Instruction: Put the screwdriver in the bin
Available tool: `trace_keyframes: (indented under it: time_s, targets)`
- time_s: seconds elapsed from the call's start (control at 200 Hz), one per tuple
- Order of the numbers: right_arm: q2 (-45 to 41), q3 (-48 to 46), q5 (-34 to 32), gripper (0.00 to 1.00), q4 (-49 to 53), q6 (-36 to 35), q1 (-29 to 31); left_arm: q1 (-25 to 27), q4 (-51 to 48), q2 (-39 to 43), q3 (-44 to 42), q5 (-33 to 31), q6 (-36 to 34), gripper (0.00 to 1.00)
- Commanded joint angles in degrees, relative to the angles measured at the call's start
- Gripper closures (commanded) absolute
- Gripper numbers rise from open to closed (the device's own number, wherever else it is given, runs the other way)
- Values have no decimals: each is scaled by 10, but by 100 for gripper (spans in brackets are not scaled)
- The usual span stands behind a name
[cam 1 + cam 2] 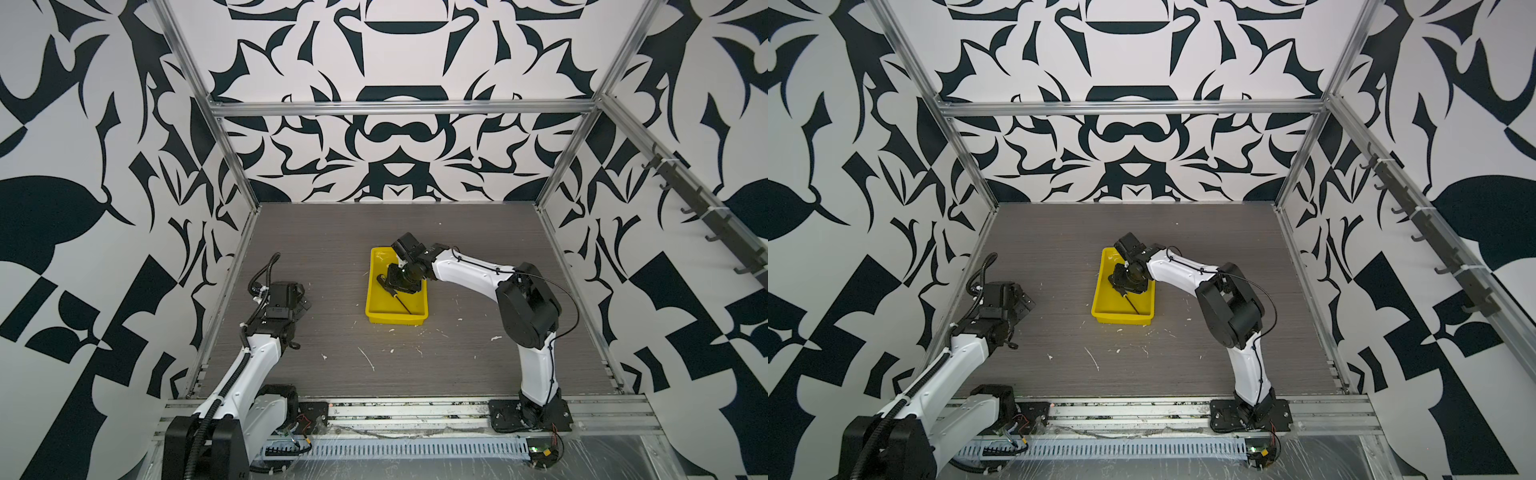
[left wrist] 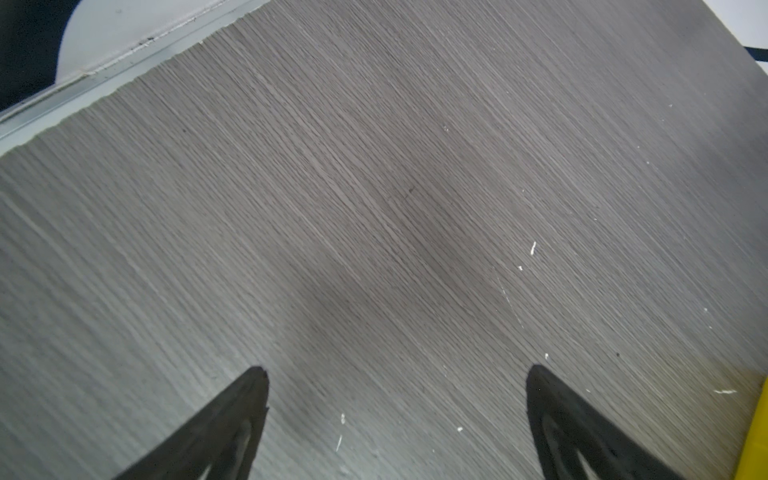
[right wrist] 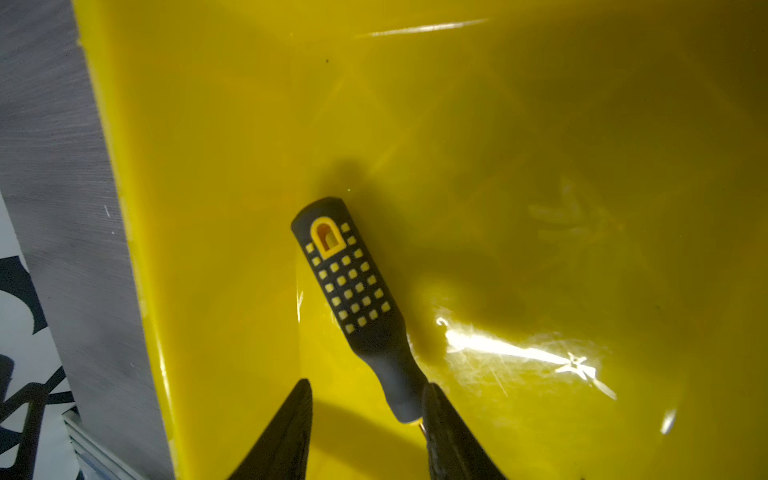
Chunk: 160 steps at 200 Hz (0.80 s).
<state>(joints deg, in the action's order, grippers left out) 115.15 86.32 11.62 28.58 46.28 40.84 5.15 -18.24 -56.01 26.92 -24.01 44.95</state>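
R arm point(image 1: 469, 270) stretched toward 10 o'clock from base, wrist pitched down, R gripper point(image 3: 369, 382) jaws parted. L arm point(image 1: 257, 357) parked at 8 o'clock, L gripper point(image 2: 397, 369) jaws wide apart.

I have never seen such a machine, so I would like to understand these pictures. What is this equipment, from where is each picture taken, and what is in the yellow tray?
It is a robot with two arms, the left arm and the right arm, mounted at the near edge of a grey table. Each ends in a two-fingered gripper. Both top views look down on the whole scene from above. The other two pictures come from a camera on each wrist, looking along the fingers. On the table stands the bin, a yellow tray. The right gripper reaches into it with jaws apart, wider than the screwdriver, whose dotted black handle lies inside, seemingly against one finger. The left gripper is open and holds nothing, above the table.
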Motion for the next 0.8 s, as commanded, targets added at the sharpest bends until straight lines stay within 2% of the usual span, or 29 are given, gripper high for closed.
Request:
trace_keyframes:
  time_s: [0.0,0.19,0.435,0.615,0.68,0.775,0.795]
  targets:
    - [-52,-6,-28,52,10,-13,-2,-1,-6,0,16,3,0,1]
    - [-92,-3,-40,53,27,-33,-2,-1,2,-5,14,2,-1,1]
    - [-196,-49,-183,54,34,-60,-9,-1,-12,-20,27,7,-4,1]
    - [-271,-113,-181,54,2,-51,-68,-1,-7,-6,19,6,-2,1]
    - [-299,-124,-171,54,10,-70,-103,-1,-6,-3,17,6,-1,1]
    - [-345,-129,-220,53,57,-131,-153,-1,-6,1,16,7,0,0]
    - [-355,-132,-255,53,64,-148,-160,-1,-6,2,16,7,-1,0]
